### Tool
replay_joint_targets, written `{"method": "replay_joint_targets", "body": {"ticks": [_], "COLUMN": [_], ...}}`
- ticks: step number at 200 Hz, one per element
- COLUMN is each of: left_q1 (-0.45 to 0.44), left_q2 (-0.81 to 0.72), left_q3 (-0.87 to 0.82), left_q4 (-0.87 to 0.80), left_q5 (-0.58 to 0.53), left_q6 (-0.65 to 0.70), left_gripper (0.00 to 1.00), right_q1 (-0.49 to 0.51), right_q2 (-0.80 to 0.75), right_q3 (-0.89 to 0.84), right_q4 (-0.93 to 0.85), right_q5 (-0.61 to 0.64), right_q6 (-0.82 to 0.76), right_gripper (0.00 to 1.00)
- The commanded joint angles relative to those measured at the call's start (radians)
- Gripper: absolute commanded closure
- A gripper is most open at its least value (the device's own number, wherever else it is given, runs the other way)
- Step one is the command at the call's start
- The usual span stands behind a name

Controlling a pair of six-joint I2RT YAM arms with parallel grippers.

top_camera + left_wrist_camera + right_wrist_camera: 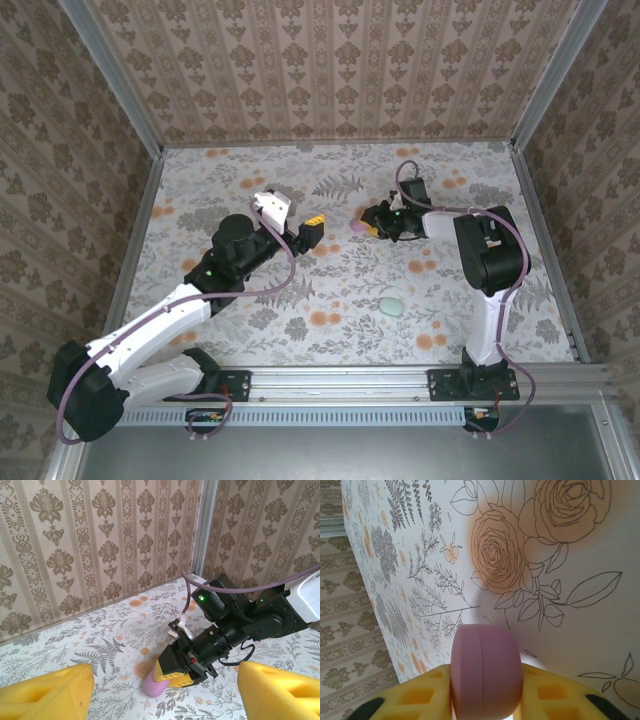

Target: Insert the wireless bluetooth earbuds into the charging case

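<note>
Nearest, lower centre-right of the top view: pale case (391, 304), pebble-shaped, lying on the floral desk (330, 290). Mid-left: left tool (305, 232) spread wide, holding nothing. Farther, upper centre: right tool (372, 224) clamped on pink case (485, 670), smooth, rounded, seam around its middle.

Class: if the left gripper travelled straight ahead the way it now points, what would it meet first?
Probably the patterned wall; depth is hard to judge.
</note>
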Motion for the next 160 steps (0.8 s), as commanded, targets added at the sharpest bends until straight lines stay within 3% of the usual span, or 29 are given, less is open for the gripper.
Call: {"method": "replay_joint_targets", "body": {"ticks": [1, 21, 97, 160], "left_q1": [-0.005, -0.004, -0.004, -0.002], "left_q2": [-0.019, -0.021, -0.021, -0.001], "left_q3": [-0.011, -0.016, -0.02, -0.028], "left_q4": [-0.013, -0.012, -0.002, 0.01], "left_q5": [-0.013, -0.014, -0.007, -0.008], "left_q6": [-0.009, -0.01, -0.011, -0.026], "left_gripper": [0.24, 0.24, 0.24, 0.24], "right_q1": [0.004, 0.004, 0.003, 0.002], "right_q2": [0.002, -0.021, -0.122, -0.442], "right_q3": [-0.003, -0.019, -0.048, -0.198], "right_q4": [-0.034, -0.058, -0.193, -0.47], "right_q5": [0.038, 0.058, 0.114, 0.162], "right_q6": [-0.047, -0.066, -0.145, -0.323], "right_gripper": [0.63, 0.57, 0.47, 0.43]}}
